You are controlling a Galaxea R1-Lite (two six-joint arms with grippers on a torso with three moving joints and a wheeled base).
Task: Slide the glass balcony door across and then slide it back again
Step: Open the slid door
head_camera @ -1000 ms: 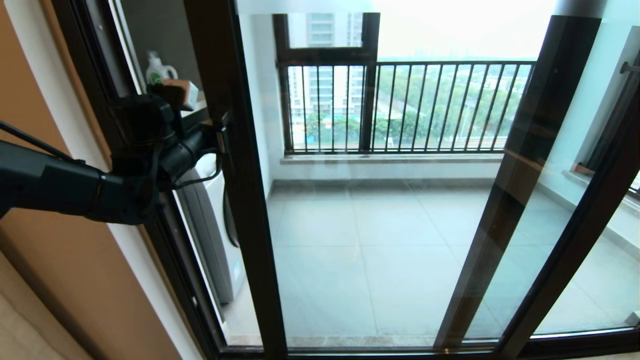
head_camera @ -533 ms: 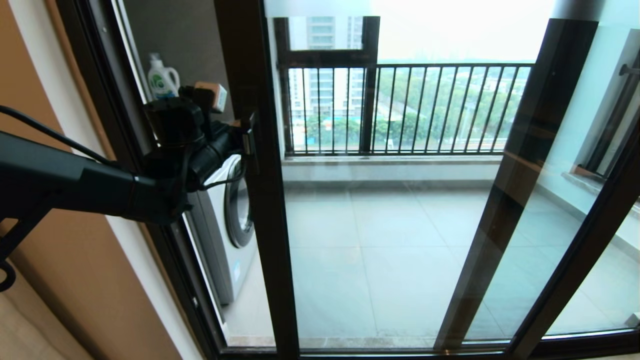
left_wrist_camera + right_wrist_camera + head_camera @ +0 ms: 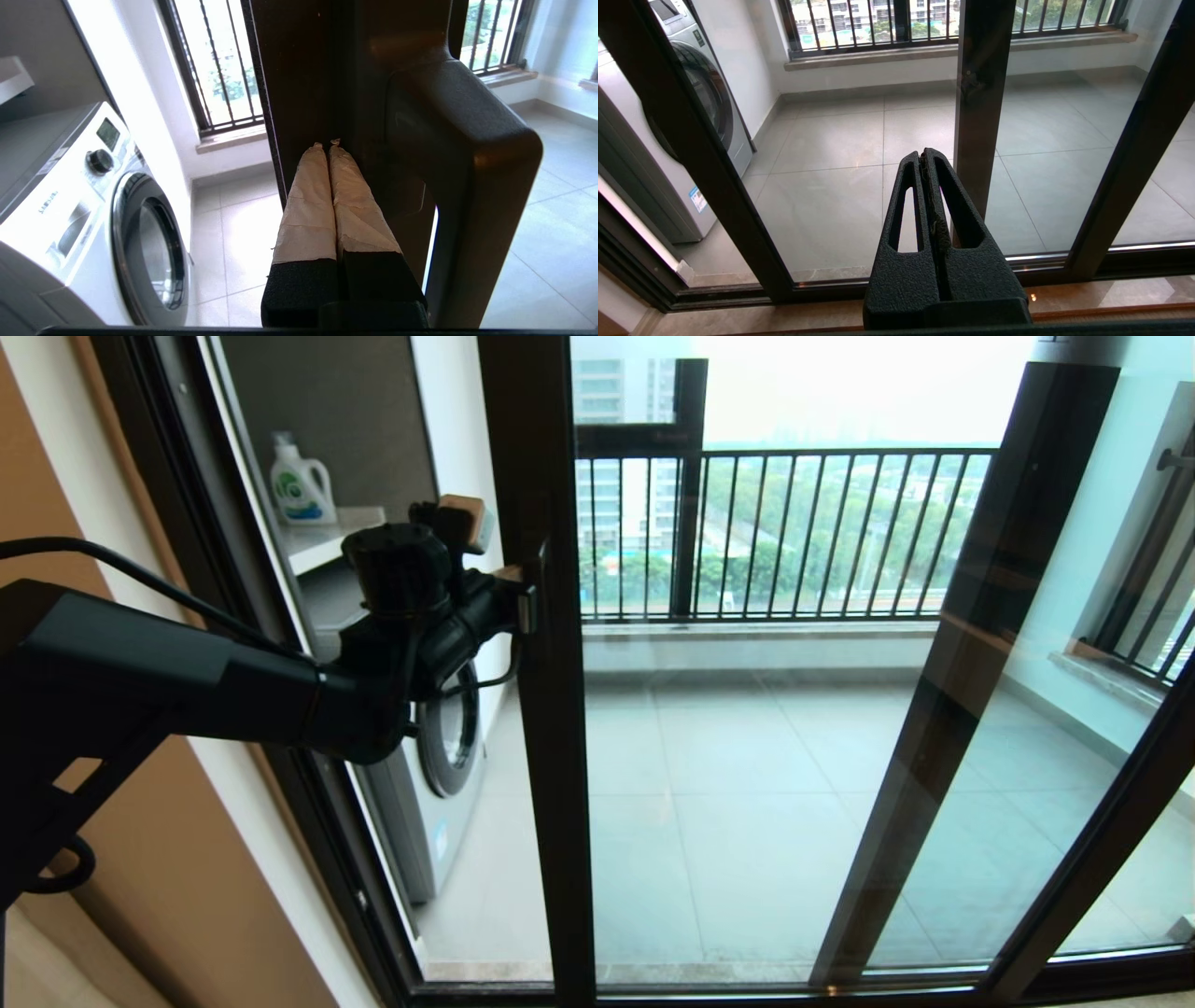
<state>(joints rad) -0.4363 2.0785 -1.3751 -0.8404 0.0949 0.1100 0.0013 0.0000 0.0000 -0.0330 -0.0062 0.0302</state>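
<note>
**Observer:** Start with the biggest thing. Where is the door?

**Me:** The glass balcony door is filling most of what I am seeing. Its handle-side upright is standing a little left of centre in my head view, and an open gap is showing to the left of it, through which the washing machine is in plain sight, with a detergent bottle on the shelf above. On the right the door is overlapping the other dark-framed pane.

**Observer:** So which step are you in?

**Me:** I am judging this to be the first slide, partway through: the opening is only as wide as the washer, and plenty of travel looks to be left.

**Observer:** How are you holding it?

**Me:** I am not holding anything. My left gripper is reaching in at handle height, its taped fingers pressed flat together with nothing between them, tips against the upright just left of the bar handle.

**Observer:** And the other arm?

**Me:** My right gripper is hanging low in front of the glass, its fingers likewise closed on nothing, and idle.

**Observer:** What is the next move asking of you?

**Me:** Keeping the push level along the track, I think, until the door stops, then shifting the tips to bear the other way for the return.
</note>
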